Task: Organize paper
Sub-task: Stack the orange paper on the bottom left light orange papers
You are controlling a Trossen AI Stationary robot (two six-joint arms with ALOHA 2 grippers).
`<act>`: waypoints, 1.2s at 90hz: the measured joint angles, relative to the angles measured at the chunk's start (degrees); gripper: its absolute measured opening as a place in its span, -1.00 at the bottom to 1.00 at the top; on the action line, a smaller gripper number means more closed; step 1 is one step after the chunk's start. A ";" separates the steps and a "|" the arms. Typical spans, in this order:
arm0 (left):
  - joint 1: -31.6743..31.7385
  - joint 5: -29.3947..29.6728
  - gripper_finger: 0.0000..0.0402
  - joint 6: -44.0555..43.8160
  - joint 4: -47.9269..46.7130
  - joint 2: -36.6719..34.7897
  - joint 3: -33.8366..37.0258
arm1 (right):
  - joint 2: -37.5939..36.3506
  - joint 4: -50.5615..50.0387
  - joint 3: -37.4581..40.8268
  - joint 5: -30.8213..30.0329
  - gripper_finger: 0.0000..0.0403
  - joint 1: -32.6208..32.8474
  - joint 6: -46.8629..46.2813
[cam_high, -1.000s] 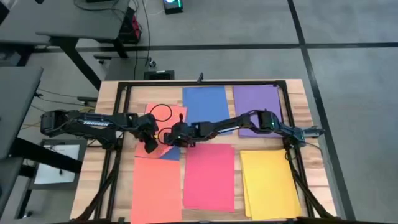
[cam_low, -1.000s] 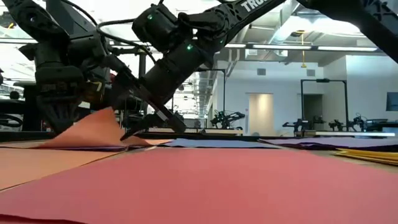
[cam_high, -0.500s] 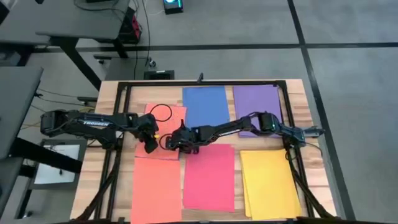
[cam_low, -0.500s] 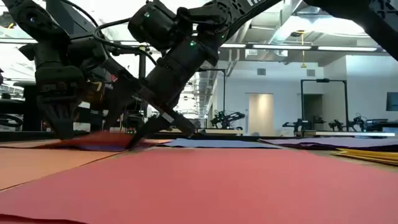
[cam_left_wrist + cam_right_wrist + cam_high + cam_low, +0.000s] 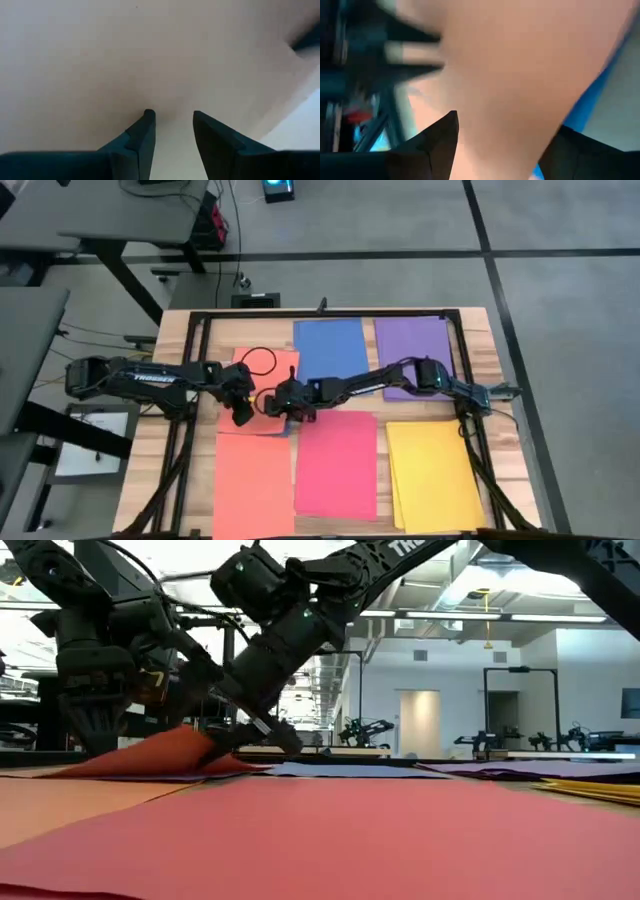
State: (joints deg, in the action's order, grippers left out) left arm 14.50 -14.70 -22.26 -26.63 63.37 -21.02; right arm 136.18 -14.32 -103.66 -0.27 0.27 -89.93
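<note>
Since a moment ago: corner of the salmon sheet [image 5: 170, 752] is up again, after lying nearly flat half a second back.
Right gripper [image 5: 284, 402]: reaching across the table's middle, fingers spread wide, and the raised salmon flap fills the gap between them in its wrist view; I can't say they've pinched it.
Left gripper [image 5: 241, 411]: just beside it, tips pressed down on the same sheet, fingers narrowly parted, gripping nothing.
Paper under them: a blue sheet [image 5: 283, 429] peeks out below the salmon one's lower edge, so two colours are tangled here.
Rest of the paper: blue stack [image 5: 330, 350] and purple stack [image 5: 413, 345] at the back, orange stack [image 5: 252, 485], pink-red stack [image 5: 336, 465] and yellow stack [image 5: 434, 476] at the front.
Doing it well: I'd say keep the left tips pinning, slide the right lower finger under the flap only, then close.
Room: tight; both grippers are nearly touching, and the pink-red stack's edge lies just beside the right one.
Open side: bare table [image 5: 176, 340] on the left.
</note>
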 joint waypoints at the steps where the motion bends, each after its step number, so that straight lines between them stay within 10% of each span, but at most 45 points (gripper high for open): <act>1: 0.00 0.00 -0.41 0.00 0.00 0.00 0.00 | 0.00 -0.38 0.00 -0.41 0.08 -0.14 0.00; 56: -0.02 0.00 -0.41 -0.02 0.02 0.02 0.00 | 0.04 4.40 0.02 -2.80 0.02 -4.00 7.60; 91: -0.04 -0.10 -0.41 -2.44 -6.58 -2.31 -3.13 | 0.04 4.64 0.02 -4.27 -0.91 -4.22 13.03; 108: -0.02 0.19 -0.41 -3.27 -15.24 -8.50 -12.03 | -1.50 4.46 0.07 -4.80 -0.99 -2.63 16.33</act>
State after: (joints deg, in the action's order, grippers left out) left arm 14.48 -14.51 -25.53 -41.87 54.88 -33.05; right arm 134.68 -9.86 -103.59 -5.07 -2.35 -73.60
